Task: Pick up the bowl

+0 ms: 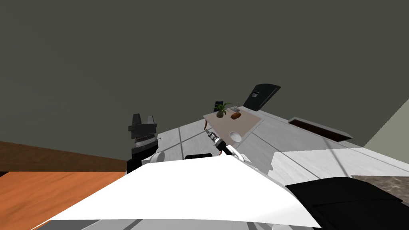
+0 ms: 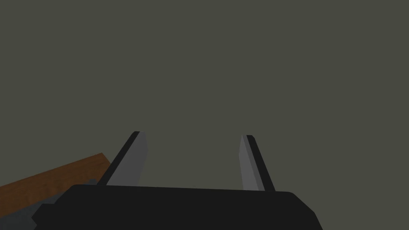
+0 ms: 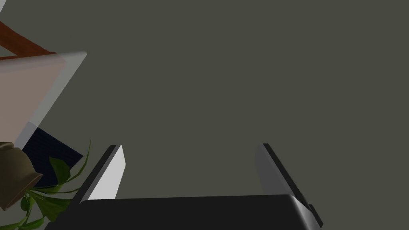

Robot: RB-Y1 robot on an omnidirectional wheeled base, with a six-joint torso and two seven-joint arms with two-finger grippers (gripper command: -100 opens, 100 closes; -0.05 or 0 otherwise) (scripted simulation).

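My right tool (image 3: 191, 148), blades apart, is the nearer one to the white bowl (image 1: 235, 136), which sits just to its right on the bench (image 1: 249, 119); the left tool (image 2: 193, 137), also apart, hangs well away.

Smooth white bowl (image 1: 235, 136), wood-grained orange surface (image 1: 48, 195)

The left gripper (image 2: 191, 135) is a dark box with two thin grey fingers (image 2: 132, 163) like blades. The right gripper (image 3: 189, 146) looks the same. The right arm (image 1: 222, 146) behind it is thin, with white and black rings.
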